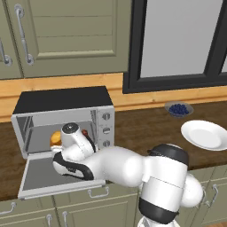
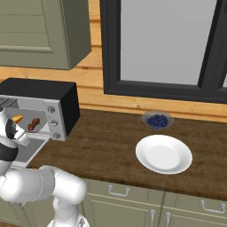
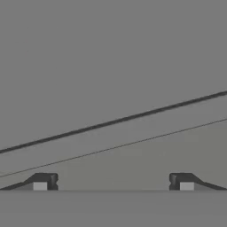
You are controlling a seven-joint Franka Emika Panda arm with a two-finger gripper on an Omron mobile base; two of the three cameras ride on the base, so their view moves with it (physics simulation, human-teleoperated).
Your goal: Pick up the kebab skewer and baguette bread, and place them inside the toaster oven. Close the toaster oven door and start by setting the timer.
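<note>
The hand [image 3: 113, 186] stands released, fingers spread wide and holding nothing, low over the dropped toaster oven door [image 1: 40, 179] and facing a plain grey surface. The baguette bread [image 1: 55, 138] and the kebab skewer [image 2: 33, 124] both lie inside the toaster oven [image 1: 66, 122], beyond the hand. Judged next: closing the door. The hand should clear the opening, catch the door's outer edge from below and swing it up evenly, without disturbing the food.
</note>
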